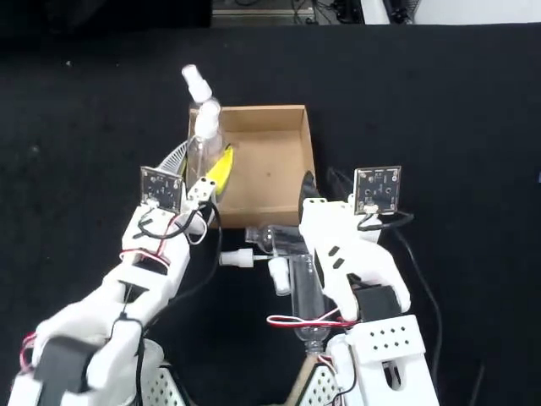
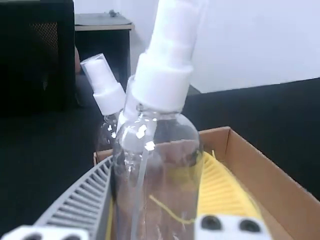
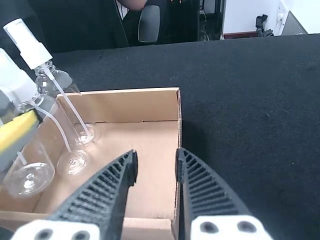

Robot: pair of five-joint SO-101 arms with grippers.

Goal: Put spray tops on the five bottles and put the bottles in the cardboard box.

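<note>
The left hand (image 1: pixel 201 169) is pinching a clear plastic bottle with white spray top (image 2: pixel 157 175) at the left side of the brown cardboard box (image 1: pixel 308 156); setting it down upright before letting go seems wise. The right hand (image 3: pixel 155 159) is hovering spread.

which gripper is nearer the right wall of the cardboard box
Right. The right gripper hangs open just above that wall of the cardboard box; the left gripper is at the opposite wall, shut on a bottle.

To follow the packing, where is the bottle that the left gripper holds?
In the high view the bottle is in the left gripper, inside the cardboard box at its left wall, with another capped bottle just behind it.
</note>
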